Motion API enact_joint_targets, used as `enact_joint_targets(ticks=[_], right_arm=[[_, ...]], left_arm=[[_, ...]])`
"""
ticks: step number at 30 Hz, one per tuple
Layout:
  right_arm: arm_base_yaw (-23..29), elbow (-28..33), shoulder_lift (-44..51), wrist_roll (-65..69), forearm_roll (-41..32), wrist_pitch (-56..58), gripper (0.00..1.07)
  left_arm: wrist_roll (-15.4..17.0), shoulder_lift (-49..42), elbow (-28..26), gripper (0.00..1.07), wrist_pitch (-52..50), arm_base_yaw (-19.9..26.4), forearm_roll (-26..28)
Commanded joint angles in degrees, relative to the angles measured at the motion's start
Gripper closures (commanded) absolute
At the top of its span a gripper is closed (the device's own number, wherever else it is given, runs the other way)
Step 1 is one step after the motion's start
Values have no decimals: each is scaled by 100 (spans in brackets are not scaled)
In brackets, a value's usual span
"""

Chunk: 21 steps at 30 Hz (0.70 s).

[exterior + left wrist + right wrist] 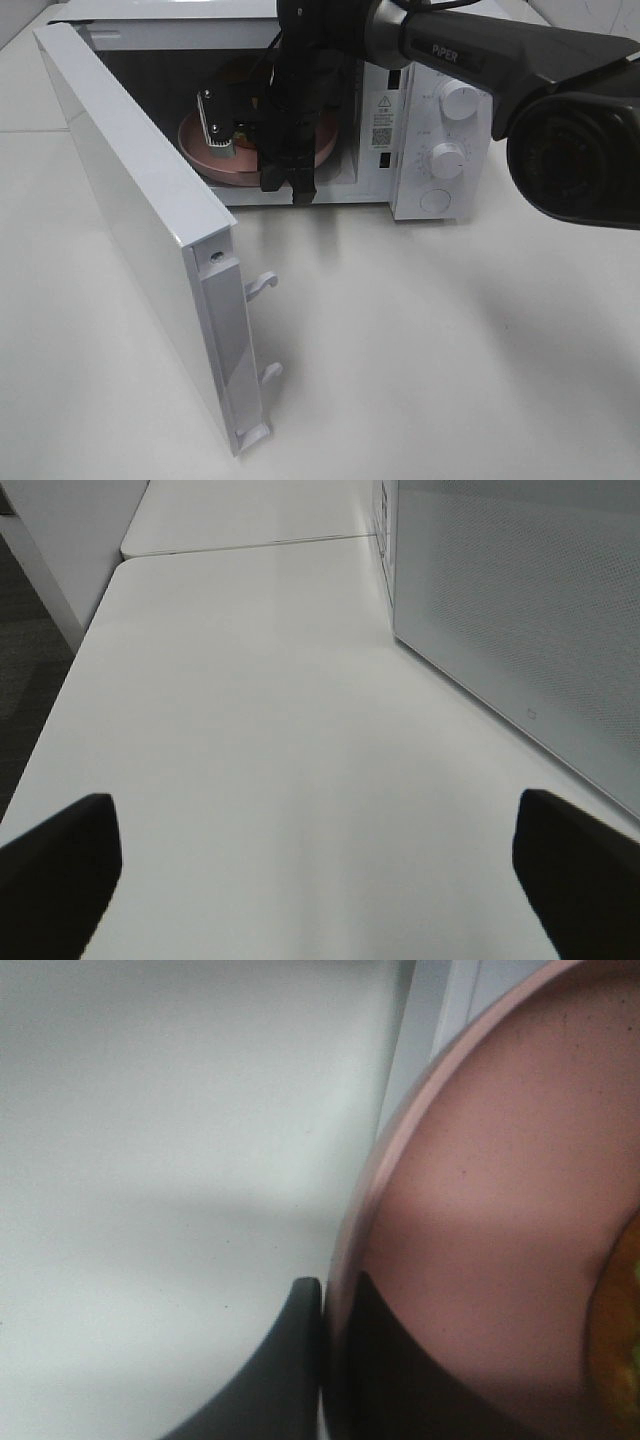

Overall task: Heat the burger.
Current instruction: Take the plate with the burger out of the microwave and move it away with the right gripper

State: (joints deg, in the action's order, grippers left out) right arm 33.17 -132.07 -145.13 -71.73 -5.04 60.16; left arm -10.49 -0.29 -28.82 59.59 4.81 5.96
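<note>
Jaws of the right gripper (322,1360) pinch the pink plate (480,1210) rim, burger (620,1340) aboard, inside the microwave (440,130); left gripper (320,865) gapes idle. Next: release, withdraw, close door (140,230).

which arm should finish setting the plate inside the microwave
Probably the right: its gripper is shut on the pink plate rim, already inside the microwave. The left gripper hangs open over bare table.

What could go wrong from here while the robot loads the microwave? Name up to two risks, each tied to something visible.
1. The right gripper pinches only the pink plate's thin rim, so the plate might tilt and the burger slide.
2. The arm fills the microwave opening; it could knock the frame or the open door.
</note>
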Motion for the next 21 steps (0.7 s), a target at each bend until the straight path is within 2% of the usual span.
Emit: enact_joint_targets(ticks=[1,2,5,10,18,20,21], right_arm=[[86,390,206,-80,-63,367,107],[86,659,355,-109,-17,172,107],[86,814,435,-115,34,74,107],[86,1576,854,-138,178,-367,107],[92,2149,1226,-115,264,-917,107],[92,2544,1467,-126,350,-1329,107],[92,2544,1467,-126,350,-1329,107]], left_arm=[[34,-109,17,6,-23,6,-11],[34,-109,17,6,-23,6,-11],[34,-109,17,6,-23,6,-11],[34,-109,17,6,-23,6,-11],[34,-109,17,6,-23,6,-11],[34,-109,17,6,-23,6,-11],[34,-109,17,6,-23,6,-11]])
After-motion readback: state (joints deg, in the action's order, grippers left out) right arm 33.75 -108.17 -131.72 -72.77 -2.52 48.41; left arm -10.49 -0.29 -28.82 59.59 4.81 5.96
